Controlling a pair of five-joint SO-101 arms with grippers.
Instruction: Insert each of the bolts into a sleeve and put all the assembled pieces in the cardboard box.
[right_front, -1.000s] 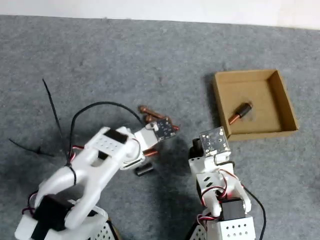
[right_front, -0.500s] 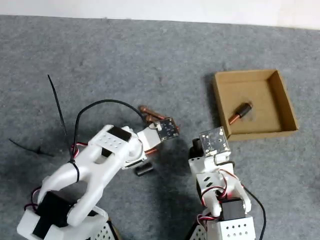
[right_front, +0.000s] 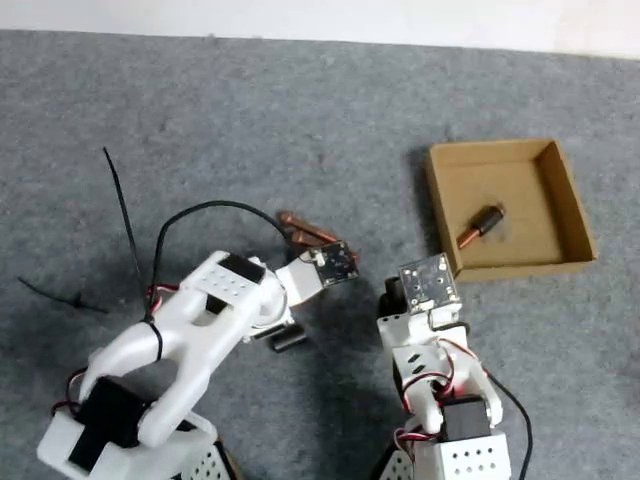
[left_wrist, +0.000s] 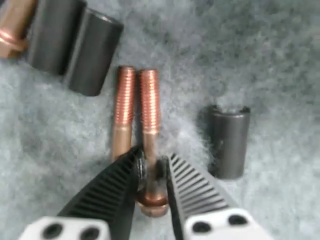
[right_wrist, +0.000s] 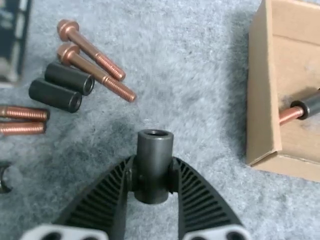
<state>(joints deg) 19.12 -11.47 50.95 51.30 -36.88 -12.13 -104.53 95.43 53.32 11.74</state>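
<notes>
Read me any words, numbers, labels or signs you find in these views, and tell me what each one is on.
None can be read.
The cardboard box is plain, and the bolts and sleeves carry no marks.
Any print on the small boards at the arms' wrists is too small to read.
</notes>
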